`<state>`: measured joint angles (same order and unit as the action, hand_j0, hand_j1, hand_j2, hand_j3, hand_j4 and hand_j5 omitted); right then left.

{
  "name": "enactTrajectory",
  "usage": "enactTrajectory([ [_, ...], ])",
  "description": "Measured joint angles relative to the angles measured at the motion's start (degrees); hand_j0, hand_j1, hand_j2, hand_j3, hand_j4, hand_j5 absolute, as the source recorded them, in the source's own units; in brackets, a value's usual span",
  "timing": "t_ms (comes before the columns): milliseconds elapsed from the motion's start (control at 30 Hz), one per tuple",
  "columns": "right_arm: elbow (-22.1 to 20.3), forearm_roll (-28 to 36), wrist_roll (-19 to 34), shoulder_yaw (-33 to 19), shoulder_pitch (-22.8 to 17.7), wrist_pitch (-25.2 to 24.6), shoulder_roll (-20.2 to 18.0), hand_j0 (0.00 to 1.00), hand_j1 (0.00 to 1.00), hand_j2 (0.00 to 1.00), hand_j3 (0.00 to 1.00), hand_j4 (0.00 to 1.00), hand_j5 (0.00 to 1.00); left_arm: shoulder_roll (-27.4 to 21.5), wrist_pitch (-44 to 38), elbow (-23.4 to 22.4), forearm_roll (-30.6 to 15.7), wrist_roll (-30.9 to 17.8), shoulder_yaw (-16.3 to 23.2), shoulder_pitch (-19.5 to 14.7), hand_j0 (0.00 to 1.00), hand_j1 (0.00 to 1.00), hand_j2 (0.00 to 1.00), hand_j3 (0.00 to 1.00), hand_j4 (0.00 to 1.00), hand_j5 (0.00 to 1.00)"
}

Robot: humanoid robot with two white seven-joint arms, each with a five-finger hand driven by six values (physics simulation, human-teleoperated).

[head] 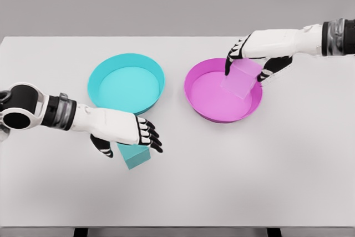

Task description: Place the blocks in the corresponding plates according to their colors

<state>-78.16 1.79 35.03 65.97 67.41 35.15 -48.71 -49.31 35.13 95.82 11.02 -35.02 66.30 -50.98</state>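
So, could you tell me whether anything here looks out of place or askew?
Nothing is spilled or damaged. The pink block hangs tilted in the right hand over the pink plate.

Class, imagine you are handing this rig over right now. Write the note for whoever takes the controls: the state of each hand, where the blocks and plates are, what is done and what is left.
Right hand: fingers closed on the pink block, holding it tilted over the far right part of the pink plate; not released.
Left hand: over the teal block, which lies on the table in front of the teal plate; fingers around it, but a firm grip cannot be confirmed.
Done: neither block is set down in its plate.
Left: release the pink block into the pink plate; lift the teal block and place it in the teal plate, which holds nothing.
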Motion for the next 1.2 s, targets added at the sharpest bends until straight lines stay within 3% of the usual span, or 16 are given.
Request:
enactTrajectory([
  [267, 10.1, -3.1, 0.0, 2.3, 1.7, 0.0, 8.1, 0.67, 0.67, 0.67, 0.67, 0.67, 0.67, 0.9, 0.0, -1.4, 0.0, 0.0, -0.4, 0.8, 0.99, 0.99, 0.99, 0.99, 0.99, 0.99],
  [300, 10.6, -3.2, 0.0, 2.5, 1.7, 0.0, 8.5, 0.8, 0.8, 0.8, 0.8, 0.8, 0.8, 1.0, 0.0, -1.6, 0.0, 0.0, -0.4, 0.8, 0.99, 0.99, 0.99, 0.99, 0.99, 0.99],
  [333, 11.0, -3.3, 0.0, 2.6, 1.7, 0.0, 8.7, 1.0, 1.0, 1.0, 1.0, 1.0, 1.0, 1.1, 0.0, -1.8, 0.0, 0.0, -0.4, 0.9, 0.99, 0.99, 0.99, 0.99, 0.99, 0.99],
  [567, 9.7, -3.5, 0.0, 2.8, 2.0, 0.0, 8.8, 1.0, 1.0, 1.0, 1.0, 1.0, 1.0, 1.3, 0.0, -2.3, 0.1, 0.0, -0.4, 1.5, 0.84, 0.84, 0.84, 0.84, 0.84, 0.84],
  [667, 8.8, -3.1, 0.0, 0.8, 1.8, 0.0, 5.5, 1.0, 1.0, 1.0, 1.0, 1.0, 1.0, 1.3, 0.0, -2.3, 0.1, 0.0, -0.4, 1.6, 0.77, 0.77, 0.77, 0.77, 0.77, 0.77],
  [800, 8.4, -1.0, 0.0, -6.5, -1.1, 0.0, -4.6, 1.0, 1.0, 1.0, 1.0, 1.0, 1.0, 1.3, 0.0, -2.3, 0.1, 0.0, -0.4, 1.7, 0.68, 0.68, 0.68, 0.68, 0.68, 0.68],
  [867, 8.0, 0.0, 0.0, -8.1, -1.6, 0.0, -7.8, 1.0, 1.0, 1.0, 1.0, 1.0, 1.0, 1.2, 0.0, -2.3, 0.1, 0.0, -0.5, 1.7, 0.66, 0.66, 0.66, 0.66, 0.66, 0.66],
  [1100, 6.9, 1.0, 0.0, -9.6, -3.1, 0.0, -9.9, 1.0, 1.0, 1.0, 1.0, 1.0, 1.0, 1.2, 0.0, -2.1, 0.0, 0.0, -0.7, 1.5, 0.63, 0.63, 0.63, 0.63, 0.63, 0.63],
  [1200, 5.9, 0.8, 0.0, -9.2, -7.6, 0.0, -9.8, 1.0, 1.0, 1.0, 1.0, 1.0, 1.0, 1.2, 0.0, -1.2, 0.0, 0.0, -1.5, 1.2, 0.63, 0.63, 0.63, 0.63, 0.63, 0.63],
])
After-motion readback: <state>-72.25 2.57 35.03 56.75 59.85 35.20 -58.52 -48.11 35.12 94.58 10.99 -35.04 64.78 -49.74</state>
